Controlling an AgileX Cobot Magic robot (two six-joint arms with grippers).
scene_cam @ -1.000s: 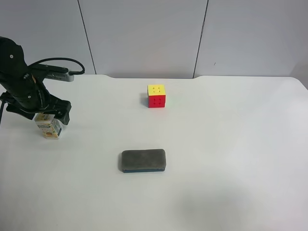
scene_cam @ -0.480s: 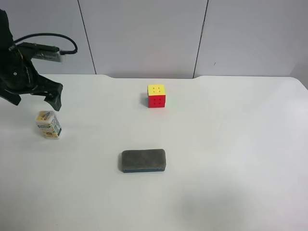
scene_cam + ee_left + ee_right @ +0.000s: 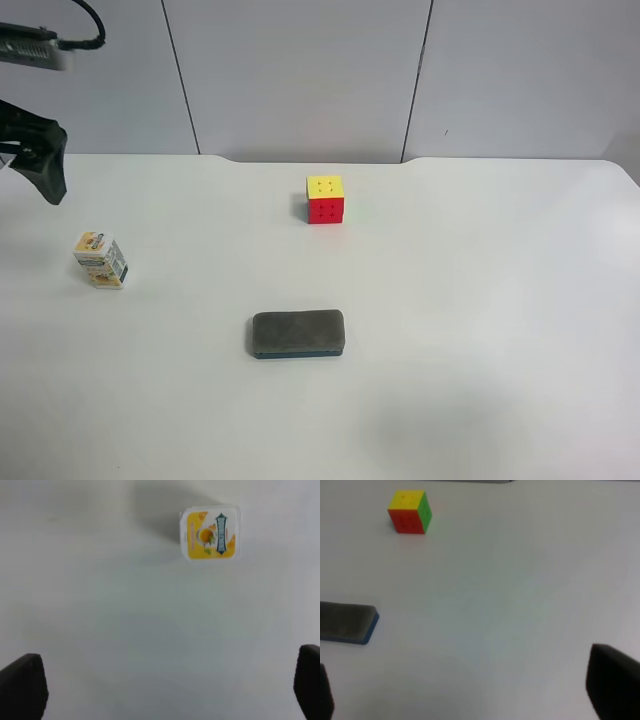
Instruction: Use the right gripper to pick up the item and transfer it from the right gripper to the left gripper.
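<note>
carton [image 3: 100, 260] on table [image 3: 480, 300], apart from eraser [image 3: 298, 334]

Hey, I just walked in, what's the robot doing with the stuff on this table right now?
Nothing is being held at this moment. The small drink carton stands upright on the white table, free of any gripper. The left gripper hangs above it with its jaws wide apart; the carton shows in its wrist view. The right gripper is also open and empty, looking over the puzzle cube and the grey eraser block, which sit untouched mid-table.
</note>
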